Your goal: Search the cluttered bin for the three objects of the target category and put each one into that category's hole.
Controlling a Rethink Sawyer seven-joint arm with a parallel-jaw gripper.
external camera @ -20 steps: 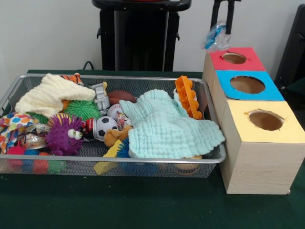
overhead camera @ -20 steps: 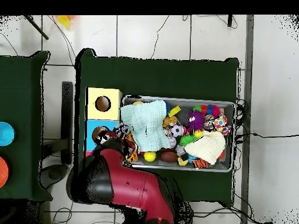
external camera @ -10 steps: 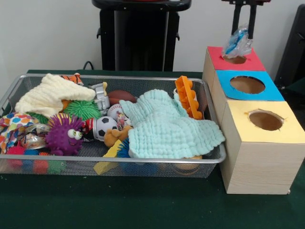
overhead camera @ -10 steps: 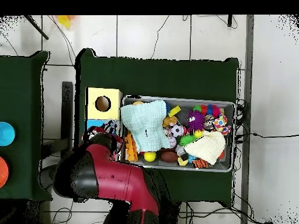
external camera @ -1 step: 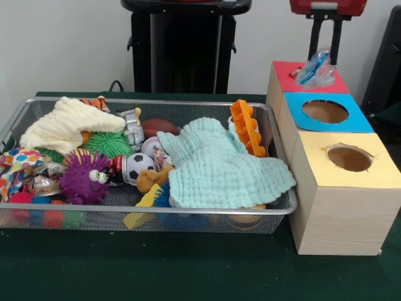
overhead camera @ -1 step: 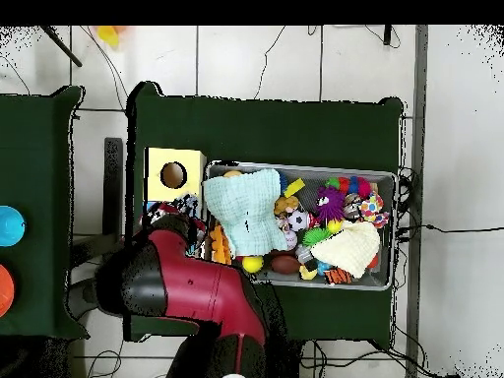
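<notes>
Gripper (external camera @ -1 step: 325,58) jaws are pinching a clear plastic bag (external camera @ -1 step: 315,70) right over the blue box's hole (external camera @ -1 step: 306,76), presumably lined up to drop it in.

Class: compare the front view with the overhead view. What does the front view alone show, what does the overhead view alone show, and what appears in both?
Only the front view shows the red-topped wooden box, the blue-topped box's hole and the crinkly clear plastic packet held by the gripper over the blue top. Only the overhead view shows the red and black arm covering those boxes, plus the tiled floor. Both show the wire mesh bin, the mint green cloth and the yellow-topped box.
</notes>
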